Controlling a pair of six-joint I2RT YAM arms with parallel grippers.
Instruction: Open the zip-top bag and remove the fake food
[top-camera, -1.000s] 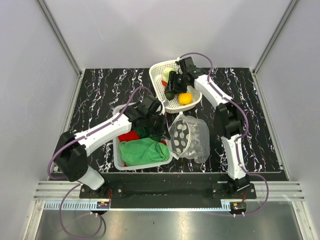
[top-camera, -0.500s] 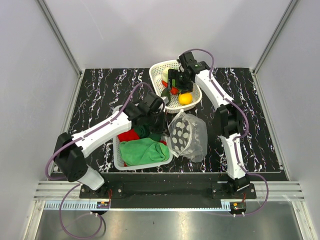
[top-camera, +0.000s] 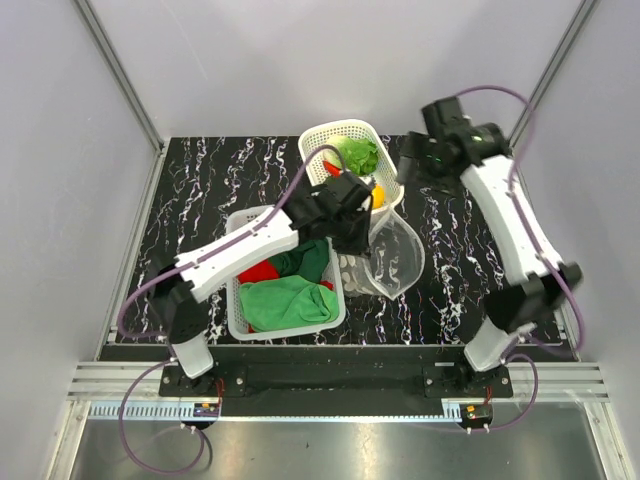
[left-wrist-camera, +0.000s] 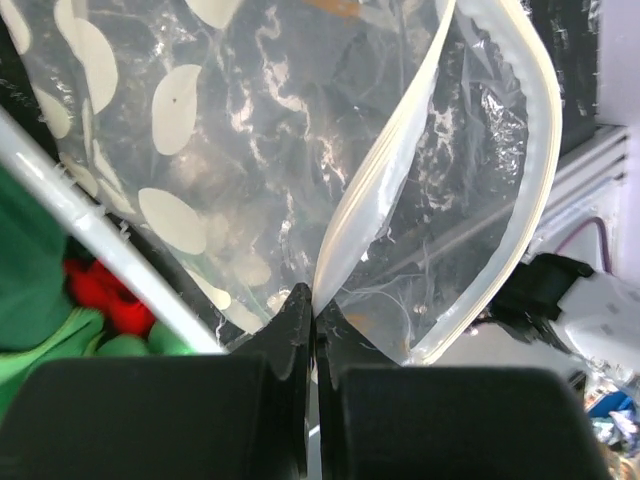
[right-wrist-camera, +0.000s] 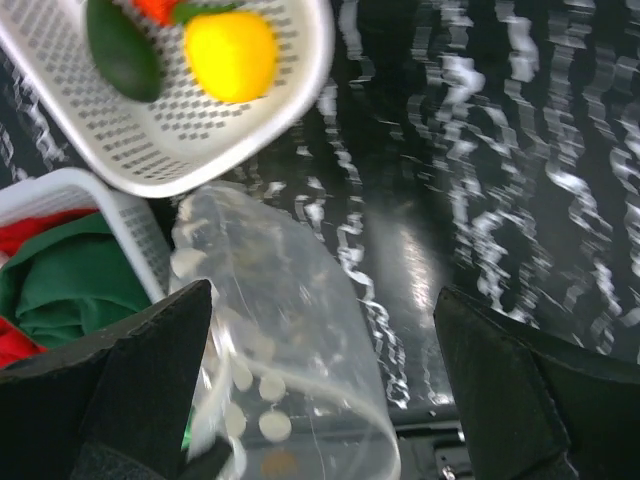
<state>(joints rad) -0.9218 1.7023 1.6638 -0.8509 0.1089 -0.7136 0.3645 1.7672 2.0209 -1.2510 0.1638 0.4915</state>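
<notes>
The clear zip-top bag (top-camera: 395, 258) hangs open beside the cloth basket, with pale round dots on one wall. My left gripper (top-camera: 362, 222) is shut on the bag's white rim strip (left-wrist-camera: 380, 190), its tips pinched together (left-wrist-camera: 313, 300). The fake food lies in the white oval basket (top-camera: 318, 135): green lettuce (top-camera: 357, 153), a yellow lemon (right-wrist-camera: 230, 55), a dark green piece (right-wrist-camera: 123, 50) and a red-orange piece (top-camera: 333, 168). My right gripper (top-camera: 410, 168) is open and empty, high above the table, looking down on the bag (right-wrist-camera: 290, 330).
A white rectangular basket (top-camera: 236, 300) with green cloth (top-camera: 290, 300) and red cloth (top-camera: 258, 272) stands at front left, touching the bag. The black marbled table (top-camera: 470, 270) ends at a metal rail in front. Grey walls stand on three sides.
My right gripper has left the oval basket and swung up and to the right, empty. My left gripper has carried the bag's rim toward the back right. The lettuce now shows in the basket.
</notes>
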